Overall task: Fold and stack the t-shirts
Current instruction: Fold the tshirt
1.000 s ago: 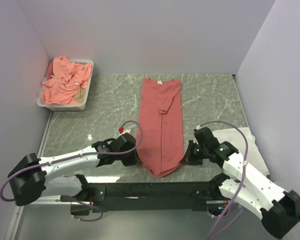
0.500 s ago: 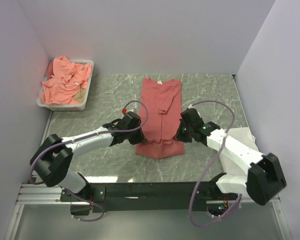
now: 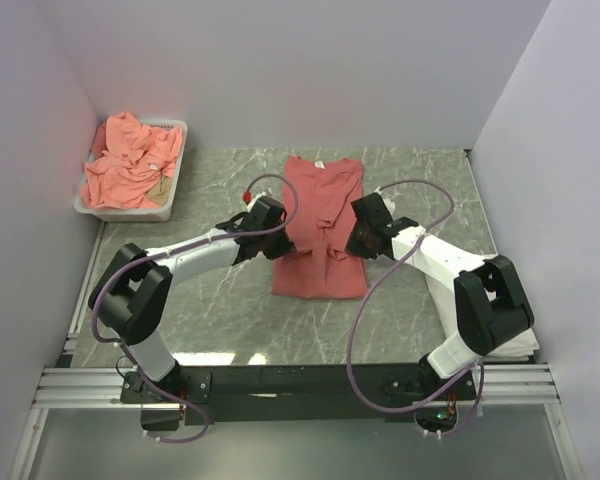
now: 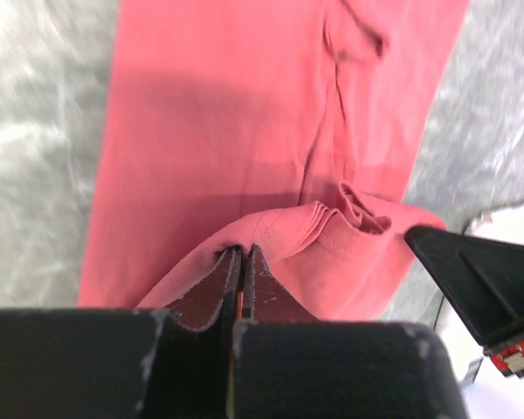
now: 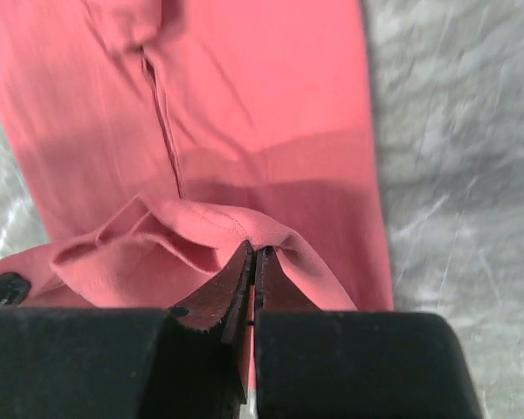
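Note:
A coral-red t-shirt point(image 3: 321, 215) lies lengthwise at the table's middle, sleeves folded in, its bottom half doubled back over the upper part. My left gripper point(image 3: 277, 243) is shut on the left corner of the lifted hem point(image 4: 279, 240). On the other side my right gripper point(image 3: 355, 245) is shut on the hem's right corner point(image 5: 205, 223). Both hold the hem a little above the shirt's body. More salmon t-shirts point(image 3: 130, 165) are heaped in the tray. A white folded garment point(image 3: 505, 300) shows at the right, partly behind the right arm.
The white plastic tray point(image 3: 171, 196) stands at the back left corner. Walls close the table at the back, left and right. Bare marble tabletop point(image 3: 200, 310) lies in front of the shirt. The metal rail point(image 3: 300, 380) runs along the near edge.
Both grippers have carried the shirt's bottom hem away from the near edge toward the collar, folding the lower half over the upper. The arms now stretch far out over the table.

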Robot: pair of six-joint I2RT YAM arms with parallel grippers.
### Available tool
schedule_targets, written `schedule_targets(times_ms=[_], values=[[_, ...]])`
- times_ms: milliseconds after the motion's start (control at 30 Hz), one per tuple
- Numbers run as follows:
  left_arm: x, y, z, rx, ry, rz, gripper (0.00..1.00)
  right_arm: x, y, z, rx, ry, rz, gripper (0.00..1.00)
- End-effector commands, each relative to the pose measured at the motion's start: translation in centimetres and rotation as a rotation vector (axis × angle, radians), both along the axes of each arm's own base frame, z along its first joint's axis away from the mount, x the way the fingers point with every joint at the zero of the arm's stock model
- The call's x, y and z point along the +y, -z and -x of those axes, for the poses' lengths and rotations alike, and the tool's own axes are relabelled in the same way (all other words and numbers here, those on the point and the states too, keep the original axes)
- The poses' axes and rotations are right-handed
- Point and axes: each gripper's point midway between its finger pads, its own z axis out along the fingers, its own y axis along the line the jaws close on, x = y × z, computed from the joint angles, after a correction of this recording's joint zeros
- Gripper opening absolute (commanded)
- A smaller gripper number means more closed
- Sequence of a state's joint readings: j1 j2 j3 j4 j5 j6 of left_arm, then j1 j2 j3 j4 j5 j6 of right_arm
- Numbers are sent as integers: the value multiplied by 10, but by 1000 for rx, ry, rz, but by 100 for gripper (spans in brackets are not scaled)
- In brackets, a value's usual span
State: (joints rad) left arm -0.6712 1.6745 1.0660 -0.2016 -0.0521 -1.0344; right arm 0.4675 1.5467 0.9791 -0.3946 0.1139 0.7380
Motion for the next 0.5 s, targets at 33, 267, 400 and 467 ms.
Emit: schedule_targets(times_ms=[33,267,400,467], values=[[-3,-22,-36,-83,-22,6,1,-7,-22,-41,-98,43,-16,0],[0,-20,-65,-83,-41,-5,1,-16,-24,-64,-110,58,-59,0],[3,-18,-76,-78,-54,10,1,-22,-26,-74,-117,61,-81,0],[5,-19,-81,-82,-55,14,1,-22,-25,-76,-120,57,-94,0]])
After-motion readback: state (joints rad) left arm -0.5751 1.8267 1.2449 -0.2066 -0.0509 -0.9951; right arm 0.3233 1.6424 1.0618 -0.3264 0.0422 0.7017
